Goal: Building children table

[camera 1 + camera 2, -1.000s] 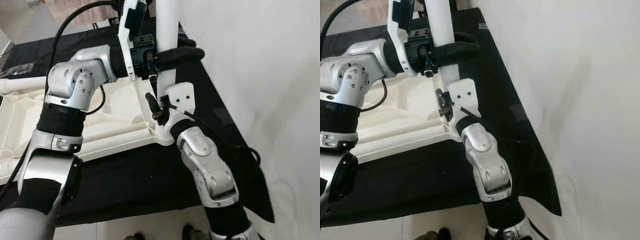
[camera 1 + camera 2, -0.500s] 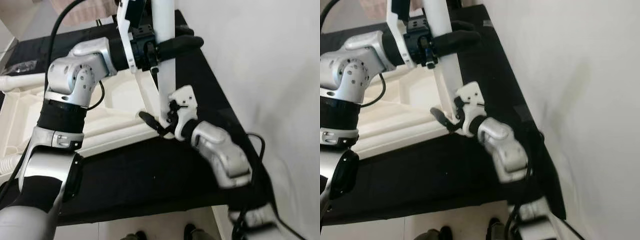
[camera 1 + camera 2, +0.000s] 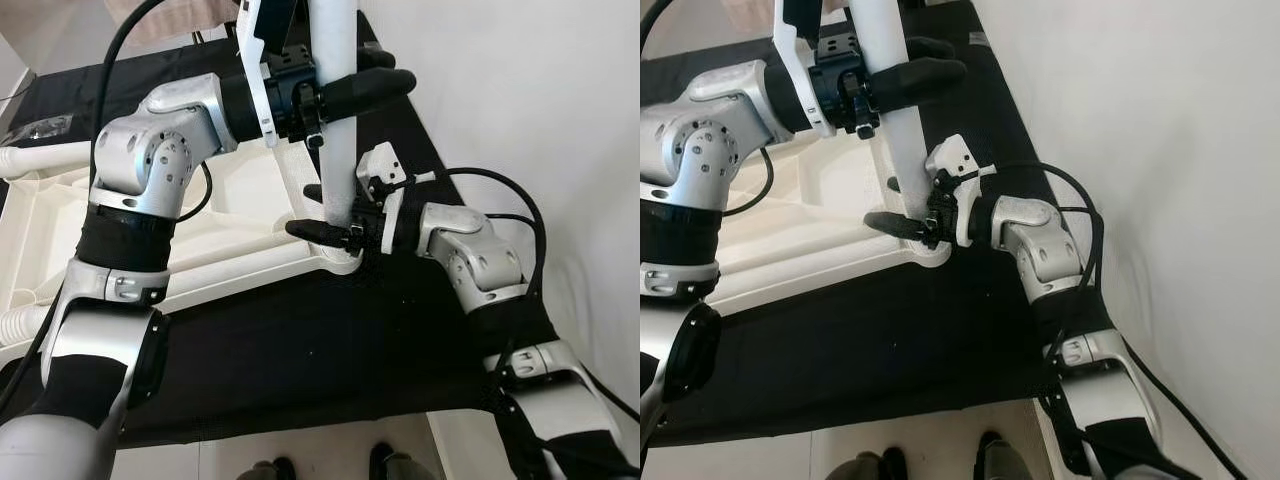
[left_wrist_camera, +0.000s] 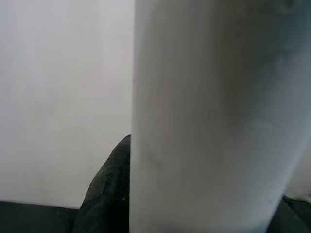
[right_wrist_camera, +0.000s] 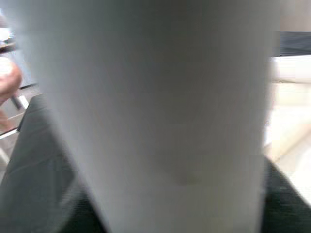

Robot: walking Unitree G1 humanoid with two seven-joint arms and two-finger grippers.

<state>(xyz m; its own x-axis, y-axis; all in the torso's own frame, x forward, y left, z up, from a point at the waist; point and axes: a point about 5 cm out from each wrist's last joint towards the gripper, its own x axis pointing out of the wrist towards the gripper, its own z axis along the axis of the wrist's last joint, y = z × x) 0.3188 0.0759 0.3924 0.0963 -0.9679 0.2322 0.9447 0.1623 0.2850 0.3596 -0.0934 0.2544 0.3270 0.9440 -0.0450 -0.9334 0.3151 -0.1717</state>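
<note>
A white tabletop (image 3: 240,200) lies upside down on a black cloth (image 3: 300,340). A white table leg (image 3: 340,150) stands upright in the socket at its near right corner (image 3: 340,262). My left gripper (image 3: 385,70) is shut on the leg high up, its black fingers wrapped round it. My right gripper (image 3: 302,208) reaches in from the right and is closed on the leg just above the socket, one finger in front and one behind. The leg (image 4: 209,116) looms close in the left wrist view, and the leg (image 5: 165,107) is close and blurred in the right wrist view.
A white wall (image 3: 520,100) runs close along the right, behind my right arm. Another white leg (image 3: 40,158) lies at the far left by the tabletop's edge. The cloth's near edge drops to a pale floor (image 3: 300,455).
My right arm has swung from below the corner out to the right, and its fingers now clasp the leg's base. The left gripper keeps its hold on the leg.
</note>
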